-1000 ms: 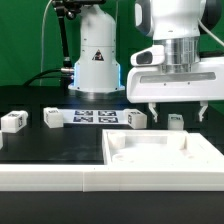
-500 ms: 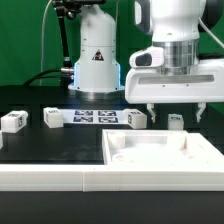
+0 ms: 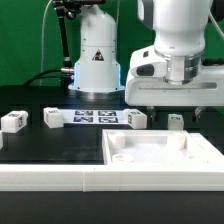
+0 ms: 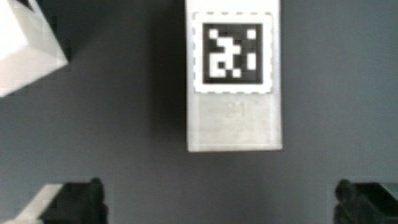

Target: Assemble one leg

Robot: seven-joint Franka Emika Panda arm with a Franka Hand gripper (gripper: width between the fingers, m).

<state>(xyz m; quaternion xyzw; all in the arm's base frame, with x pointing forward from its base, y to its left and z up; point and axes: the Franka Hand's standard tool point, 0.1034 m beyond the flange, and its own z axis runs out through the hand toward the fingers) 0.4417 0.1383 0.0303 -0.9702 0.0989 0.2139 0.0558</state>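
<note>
One leg (image 3: pixel 176 121) to report. Rests on the dark worktop (image 3: pixel 40 145) toward the exterior view's right, just behind the far rim of the large white panel (image 3: pixel 165 152). Turns its black-and-white tag up to the wrist camera. Touches nothing but the worktop. Sits right under the end effector (image 4: pixel 219 200), apart from it. Above, hangs released: fingers (image 4: pixel 71 200) spread wide, gripping nothing. Shares the worktop with a second block (image 3: pixel 135 119), near on the exterior view's left and just beside the marker board (image 3: pixel 95 116); further left, a third block (image 3: pixel 52 118) and a fourth block (image 3: pixel 12 121), well apart.
</note>
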